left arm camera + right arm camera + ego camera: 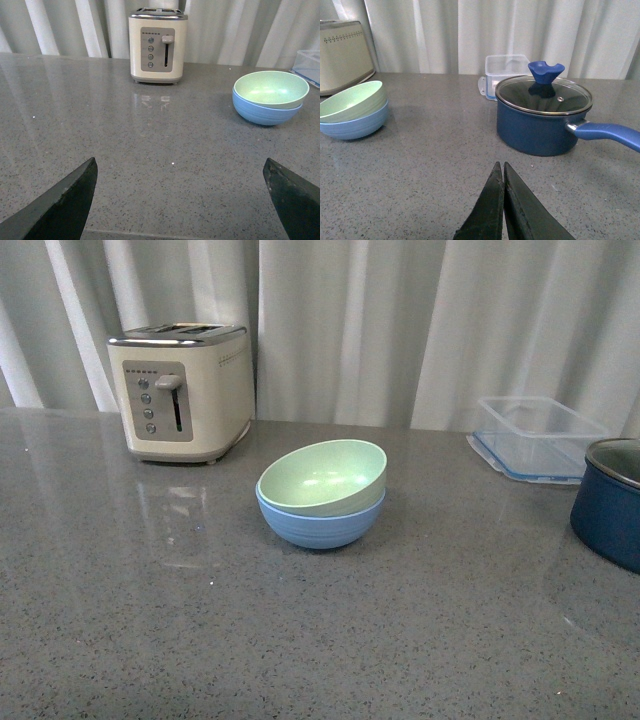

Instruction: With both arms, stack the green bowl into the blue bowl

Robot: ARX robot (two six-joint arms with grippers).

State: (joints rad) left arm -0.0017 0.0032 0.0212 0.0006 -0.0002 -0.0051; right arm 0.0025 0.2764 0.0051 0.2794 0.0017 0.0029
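Note:
The pale green bowl (322, 474) sits nested, slightly tilted, inside the light blue bowl (318, 524) at the middle of the grey counter. Both show in the left wrist view, the green bowl (270, 88) in the blue bowl (260, 111), and in the right wrist view, green (351, 101) in blue (355, 125). My left gripper (180, 172) is open and empty, well back from the bowls. My right gripper (501, 169) is shut and empty, also apart from them. Neither arm shows in the front view.
A cream toaster (181, 390) stands at the back left. A clear plastic container (535, 437) sits at the back right. A dark navy pot (542, 120) with a glass lid and long handle stands to the right of the bowls, ahead of my right gripper.

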